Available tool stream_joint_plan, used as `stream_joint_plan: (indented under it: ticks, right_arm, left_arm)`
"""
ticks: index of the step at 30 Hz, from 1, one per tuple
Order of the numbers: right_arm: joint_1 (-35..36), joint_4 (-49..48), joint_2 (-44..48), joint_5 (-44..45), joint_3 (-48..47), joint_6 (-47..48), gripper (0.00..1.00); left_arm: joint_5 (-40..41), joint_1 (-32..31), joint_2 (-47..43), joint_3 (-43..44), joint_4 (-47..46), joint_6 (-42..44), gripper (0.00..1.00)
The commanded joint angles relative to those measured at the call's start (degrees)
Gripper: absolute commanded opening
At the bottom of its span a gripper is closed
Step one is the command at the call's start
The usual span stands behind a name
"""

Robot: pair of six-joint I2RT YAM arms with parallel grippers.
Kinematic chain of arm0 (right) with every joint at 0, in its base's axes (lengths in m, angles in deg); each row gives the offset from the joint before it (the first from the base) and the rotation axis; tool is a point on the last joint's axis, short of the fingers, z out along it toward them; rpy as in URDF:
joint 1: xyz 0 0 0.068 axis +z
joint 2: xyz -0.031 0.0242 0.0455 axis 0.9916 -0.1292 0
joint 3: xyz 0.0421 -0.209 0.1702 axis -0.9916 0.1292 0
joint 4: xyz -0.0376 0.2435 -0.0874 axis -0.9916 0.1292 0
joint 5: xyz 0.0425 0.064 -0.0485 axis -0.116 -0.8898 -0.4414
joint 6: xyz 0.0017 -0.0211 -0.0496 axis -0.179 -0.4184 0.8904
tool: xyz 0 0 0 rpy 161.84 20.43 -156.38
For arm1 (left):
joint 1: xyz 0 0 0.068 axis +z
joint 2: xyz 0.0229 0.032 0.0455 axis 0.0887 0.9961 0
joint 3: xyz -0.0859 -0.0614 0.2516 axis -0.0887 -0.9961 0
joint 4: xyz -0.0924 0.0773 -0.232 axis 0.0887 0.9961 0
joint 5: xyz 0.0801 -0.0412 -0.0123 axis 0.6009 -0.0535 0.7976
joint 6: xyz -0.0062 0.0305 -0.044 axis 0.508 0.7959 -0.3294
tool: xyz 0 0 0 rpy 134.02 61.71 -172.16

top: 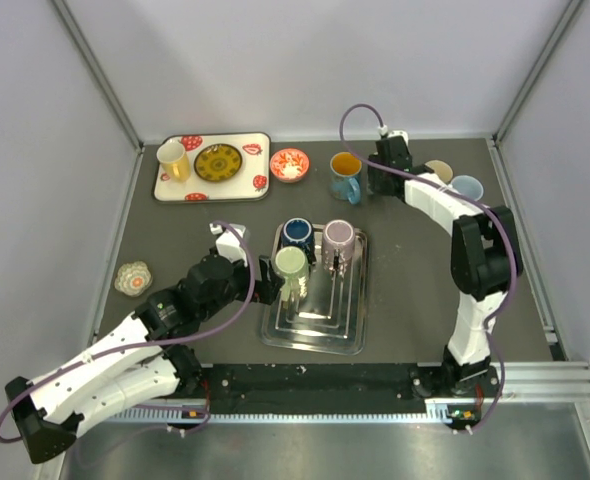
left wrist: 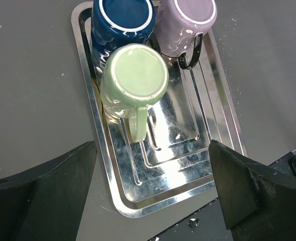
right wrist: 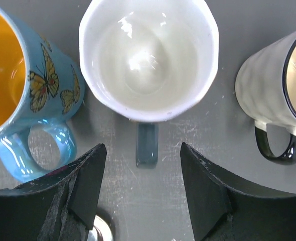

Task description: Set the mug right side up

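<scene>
Three mugs stand upside down at the far end of a metal tray [top: 320, 320]: a green mug [top: 290, 262], a dark blue mug [top: 297, 232] and a purple mug [top: 338, 237]. In the left wrist view the green mug [left wrist: 134, 80] is nearest on the tray [left wrist: 168, 170], its handle toward the camera, with the blue mug [left wrist: 123, 20] and the purple mug [left wrist: 185, 25] behind it. My left gripper [left wrist: 153, 193] is open and empty, just short of the green mug [top: 271, 287]. My right gripper [right wrist: 144, 196] is open and empty at the back right [top: 385, 182], apart from the handle of an upright white mug [right wrist: 148, 55].
Upright mugs stand at the back right: a blue butterfly mug [top: 346, 172] [right wrist: 22, 90], a cream mug [top: 438, 169] [right wrist: 276, 80] and a light blue mug [top: 467, 187]. A strawberry-patterned tray [top: 250, 185] with a yellow cup and a plate, a small bowl [top: 289, 164] and a flower-shaped object [top: 133, 278] lie to the left.
</scene>
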Motion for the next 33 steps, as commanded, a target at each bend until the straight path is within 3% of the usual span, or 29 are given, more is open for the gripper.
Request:
stream_joint_plan:
  ticks: [1,21,33]
  right_arm:
    - [-0.15,-3.10,-1.95,2.95,-4.69,0.86,0.61]
    - [-0.33,-5.56,-4.85,4.80,-5.84,-0.37,0.44]
    - [-0.59,-4.68,-5.21,4.80,-5.93,-0.19,0.24]
  left_arm:
    - [0.79,0.19,-0.70,0.41,-0.69,0.34,0.99]
    - [1.67,0.10,1.15,0.41,-1.65,0.07,0.97]
    - [1.49,0.10,1.15,0.06,-1.92,-0.28,0.96]
